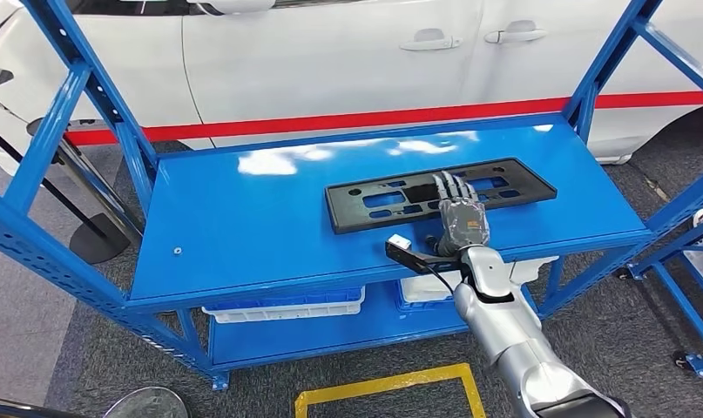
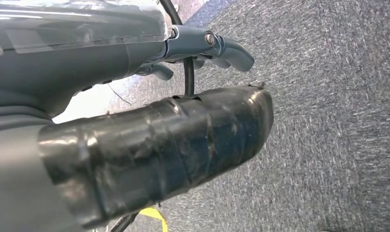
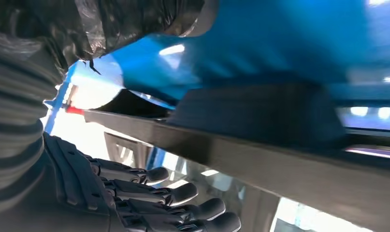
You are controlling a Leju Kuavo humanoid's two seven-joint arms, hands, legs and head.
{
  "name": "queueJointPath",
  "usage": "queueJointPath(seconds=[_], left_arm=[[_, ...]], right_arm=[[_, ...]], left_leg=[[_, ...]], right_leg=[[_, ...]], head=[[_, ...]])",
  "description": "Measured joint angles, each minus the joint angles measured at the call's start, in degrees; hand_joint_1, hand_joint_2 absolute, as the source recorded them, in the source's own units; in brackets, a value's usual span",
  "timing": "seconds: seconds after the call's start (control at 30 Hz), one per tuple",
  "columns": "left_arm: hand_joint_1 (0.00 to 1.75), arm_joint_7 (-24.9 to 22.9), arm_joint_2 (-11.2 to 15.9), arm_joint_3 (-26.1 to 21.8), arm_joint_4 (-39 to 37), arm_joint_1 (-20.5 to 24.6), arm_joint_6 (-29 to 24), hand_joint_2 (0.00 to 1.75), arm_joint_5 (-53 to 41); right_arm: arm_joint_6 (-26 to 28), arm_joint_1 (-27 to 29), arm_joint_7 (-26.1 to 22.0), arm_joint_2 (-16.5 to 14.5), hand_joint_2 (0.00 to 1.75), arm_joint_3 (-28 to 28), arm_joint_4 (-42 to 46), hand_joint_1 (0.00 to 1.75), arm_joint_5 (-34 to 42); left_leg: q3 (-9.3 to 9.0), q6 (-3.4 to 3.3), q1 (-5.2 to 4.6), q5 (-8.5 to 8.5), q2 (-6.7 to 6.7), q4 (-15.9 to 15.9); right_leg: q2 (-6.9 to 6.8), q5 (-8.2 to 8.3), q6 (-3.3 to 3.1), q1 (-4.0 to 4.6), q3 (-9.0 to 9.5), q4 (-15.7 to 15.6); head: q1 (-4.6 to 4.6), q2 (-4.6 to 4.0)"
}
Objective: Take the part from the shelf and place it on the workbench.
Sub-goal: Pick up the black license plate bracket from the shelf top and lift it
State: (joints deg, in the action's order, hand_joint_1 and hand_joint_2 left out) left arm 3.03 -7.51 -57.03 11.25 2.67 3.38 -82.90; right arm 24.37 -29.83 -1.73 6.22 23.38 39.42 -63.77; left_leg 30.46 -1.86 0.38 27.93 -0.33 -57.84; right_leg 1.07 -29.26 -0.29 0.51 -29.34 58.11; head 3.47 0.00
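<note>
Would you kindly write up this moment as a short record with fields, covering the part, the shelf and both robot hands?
part: flat black slotted panel, lying on the top shelf board
shelf: blue metal rack, white bins on the lower level
right robot hand: fingers extended over the part's near edge; the right wrist view shows them on one side of the panel edge, grasp not confirmed
left robot hand: hanging over grey carpet, holding nothing
background: white car behind red barrier belt
task stage: part not yet lifted

I see the part, a flat black plastic plate holder (image 1: 439, 192) with rectangular cutouts, lying flat on the blue shelf top (image 1: 269, 218), slightly skewed. It sits directly under my right hand (image 1: 459, 218), whose extended fingers overlap its near edge, right of its middle.
</note>
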Motion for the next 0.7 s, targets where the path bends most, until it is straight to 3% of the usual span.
queueJointPath(seconds=[0.07, 0.1, 0.17, 0.2, 0.23, 0.27, 0.33, 0.37, 0.4, 0.47, 0.53, 0.57, 0.6, 0.67, 0.7], left_arm=[[0.00, -0.04, -0.25, 0.27, -0.07, 0.12, -0.05, 0.00, -0.05], [0.00, -0.05, -0.36, 0.44, -0.11, 0.13, -0.08, 0.00, -0.06], [0.00, -0.06, -0.44, 0.72, -0.16, 0.09, -0.09, 0.00, -0.07], [0.00, -0.06, -0.48, 0.79, -0.18, 0.03, -0.09, 0.00, -0.07], [0.00, -0.06, -0.51, 0.83, -0.19, -0.06, -0.08, 0.00, -0.07], [0.00, -0.06, -0.52, 0.85, -0.19, -0.14, -0.08, 0.00, -0.07], [0.00, -0.06, -0.48, 0.87, -0.19, -0.23, -0.01, 0.00, -0.07], [0.00, -0.06, -0.44, 0.88, -0.19, -0.21, 0.04, 0.00, -0.07], [0.00, -0.06, -0.40, 0.90, -0.20, -0.18, 0.09, 0.00, -0.07], [0.00, -0.05, -0.46, 0.93, -0.23, -0.08, 0.20, 0.00, -0.07], [0.00, -0.02, -0.61, 0.94, -0.27, 0.07, 0.26, 0.00, -0.07], [0.00, -0.02, -0.64, 0.94, -0.28, 0.15, 0.26, 0.00, -0.07], [0.00, 0.00, -0.66, 0.94, -0.28, 0.20, 0.25, 0.00, -0.07], [0.00, 0.02, -0.63, 0.94, -0.28, 0.17, 0.22, 0.00, -0.07], [0.00, 0.02, -0.62, 0.94, -0.28, 0.08, 0.21, 0.00, -0.05]], right_arm=[[0.07, -0.32, 0.01, -0.19, 1.75, 0.78, -0.49, 0.00, -0.03], [0.06, -0.32, -0.01, -0.23, 1.75, 1.14, -0.77, 0.00, -0.03], [0.04, -0.20, -0.08, -0.33, 1.75, 1.79, -1.36, 0.00, -0.04], [0.07, -0.11, -0.17, -0.37, 1.75, 1.98, -1.58, 0.00, -0.04], [0.09, -0.06, -0.29, -0.42, 1.75, 2.10, -1.75, 0.00, -0.03], [0.12, -0.09, -0.46, -0.46, 1.75, 2.23, -1.87, 0.00, -0.03], [-0.03, -0.22, -0.74, -0.55, 1.75, 2.60, -2.18, 0.00, -0.03], [-0.16, -0.36, -0.83, -0.59, 1.75, 2.82, -2.35, 0.00, -0.03], [-0.29, -0.54, -0.86, -0.72, 1.75, 3.03, -2.49, 0.00, -0.03], [-0.39, -1.08, -0.90, -0.94, 1.75, 3.32, -2.59, 0.00, -0.04], [-0.39, -1.60, -0.94, -1.19, 1.75, 3.48, -2.58, 0.00, -0.08], [-0.40, -1.77, -0.95, -1.30, 1.75, 3.55, -2.59, 0.00, -0.10], [-0.42, -1.85, -0.97, -1.41, 1.75, 3.64, -2.62, 0.00, -0.14], [-0.45, -1.86, -0.98, -1.56, 1.75, 3.92, -2.68, 0.00, -0.17], [-0.46, -1.84, -0.99, -1.66, 1.75, 4.08, -2.70, 0.00, -0.18]], left_leg=[[-1.38, -0.72, 0.55, -0.92, 0.16, 2.42], [-1.94, -0.88, 0.81, -1.25, 0.23, 3.27], [-2.33, -0.84, 1.09, -1.22, 0.25, 3.73], [-2.49, -0.63, 1.29, -0.97, 0.24, 3.66], [-2.78, -0.26, 1.58, -0.57, 0.21, 3.49], [-3.20, 0.25, 1.97, -0.01, 0.17, 3.20], [-3.92, 1.57, 2.63, 1.47, 0.01, 2.31], [-4.01, 2.23, 2.74, 2.17, -0.04, 1.74], [-4.02, 2.79, 2.72, 2.67, -0.06, 1.43], [-4.32, 3.62, 2.67, 3.14, 0.04, 1.59], [-4.94, 4.05, 2.92, 3.69, 0.15, 1.49], [-4.42, 4.05, 3.00, 4.39, 0.19, -0.06], [-2.90, 3.94, 2.96, 5.50, 0.20, -3.07], [2.67, 3.57, 2.56, 7.88, 0.22, -11.73], [5.50, 3.34, 2.29, 8.20, 0.22, -15.28]], right_leg=[[-0.13, -0.85, 0.55, -0.04, -0.66, 1.53], [-0.24, -1.94, 0.85, -0.29, -2.12, 4.15], [-0.36, -4.10, 1.78, -1.10, -6.82, 11.39], [-0.41, -4.06, 2.29, -1.58, -8.71, 13.73], [-0.51, -2.79, 2.85, -2.08, -9.65, 14.04], [-0.68, -0.38, 3.44, -2.59, -9.39, 12.05], [-1.08, 4.19, 4.59, -3.25, -7.08, 5.28], [-1.16, 4.96, 4.62, -3.28, -6.05, 2.73], [-1.16, 4.72, 4.21, -3.14, -5.60, 1.66], [-0.96, 3.46, 2.57, -2.70, -5.46, 1.78], [-0.77, 2.87, 1.20, -2.60, -4.83, 1.82], [-0.73, 2.60, 0.64, -2.56, -4.29, 1.61], [-0.74, 2.32, 0.16, -2.52, -3.72, 1.41], [-0.82, 1.63, -0.49, -2.08, -2.92, 1.31], [-0.78, 1.23, -0.70, -1.78, -2.51, 1.31]], head=[[0.04, 0.00], [0.07, 0.00], [0.07, 0.00], [0.08, 0.00], [0.07, 0.00], [0.07, 0.00], [0.13, 0.00], [0.23, 0.00], [0.31, 0.00], [0.42, 0.00], [0.39, 0.01], [0.38, 0.01], [0.34, 0.01], [0.32, 0.00], [0.33, 0.00]])
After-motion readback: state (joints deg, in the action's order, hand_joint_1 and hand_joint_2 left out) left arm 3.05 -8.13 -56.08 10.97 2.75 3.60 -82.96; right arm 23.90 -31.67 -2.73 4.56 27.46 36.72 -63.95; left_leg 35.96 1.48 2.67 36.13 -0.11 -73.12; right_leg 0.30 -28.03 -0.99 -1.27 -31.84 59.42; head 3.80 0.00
